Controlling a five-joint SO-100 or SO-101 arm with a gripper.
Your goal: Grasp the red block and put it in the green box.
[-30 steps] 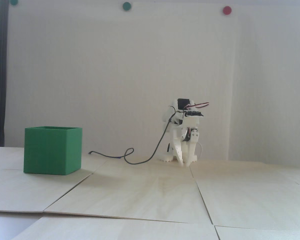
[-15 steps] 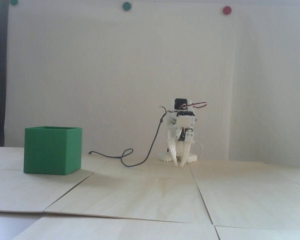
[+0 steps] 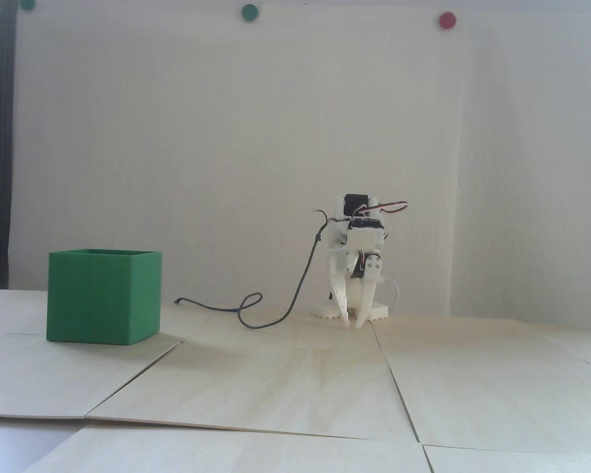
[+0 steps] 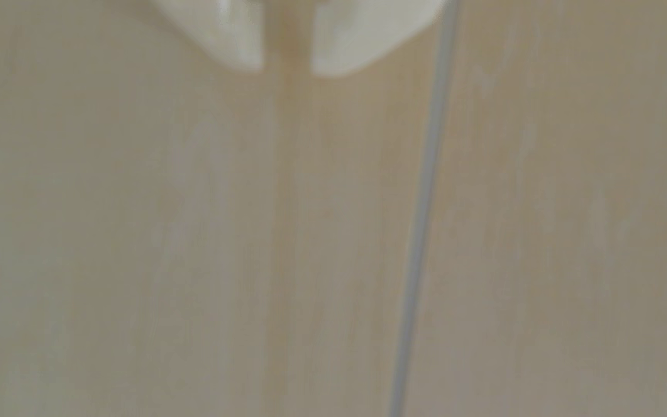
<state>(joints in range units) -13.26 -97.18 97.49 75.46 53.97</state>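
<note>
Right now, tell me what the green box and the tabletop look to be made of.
The green cube-shaped box: probably matte plastic, possibly printed, judging by its fine ribbed sides and thin rim. The pale tabletop: light wood or veneer panels, with faint grain and visible seams.

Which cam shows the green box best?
The fixed view: the green box stands whole at left on the table, two ribbed sides and the open rim visible. The wrist view shows none of it, only blurred table and the hand, fingertips slightly apart.
</note>
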